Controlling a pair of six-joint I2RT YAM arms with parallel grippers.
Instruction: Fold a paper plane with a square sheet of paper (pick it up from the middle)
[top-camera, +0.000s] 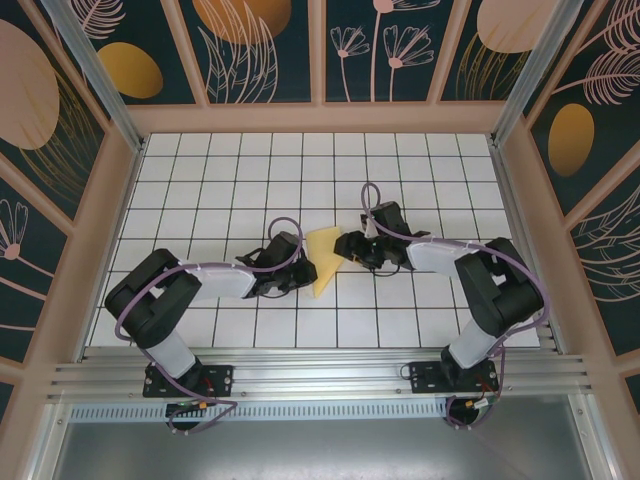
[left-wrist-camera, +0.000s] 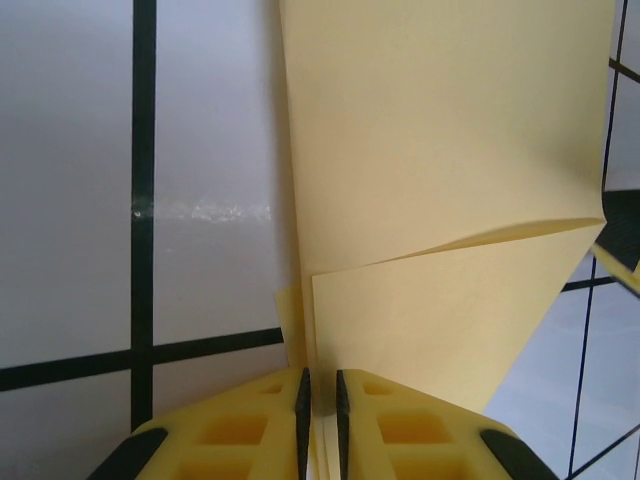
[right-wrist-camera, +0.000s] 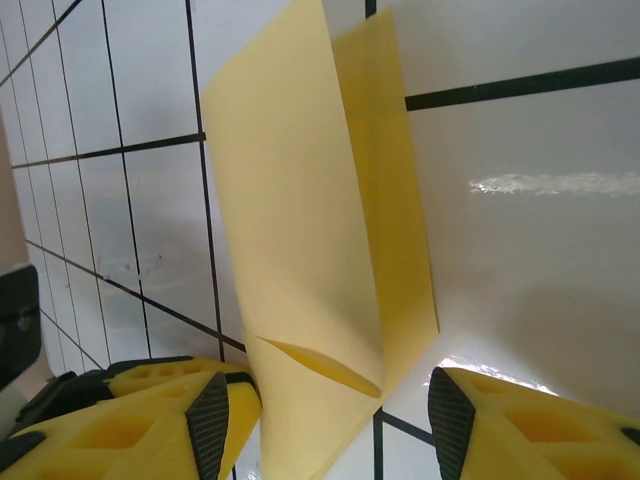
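I see the creased pale-yellow square sheet of paper (top-camera: 325, 262) on the white grid-tiled desk (top-camera: 420, 180), midway between both arms, one flap raised off the tiles. My left tool (left-wrist-camera: 320, 390) is clenched on the sheet's near edge. My right tool (right-wrist-camera: 330, 415) is released, its jaws spread wide astride the other end

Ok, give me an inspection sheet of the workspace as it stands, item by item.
Surface: white grid-tiled table, glare spots.
Job's things: yellow paper, partly folded, between the grippers.
Clutter: nothing seen.
Grippers: left gripper shut on the paper's edge; right gripper open, jaws either side of the paper.
Cables: purple cables looped along both arms.
Surroundings: floral wall panels; metal rail at near edge.
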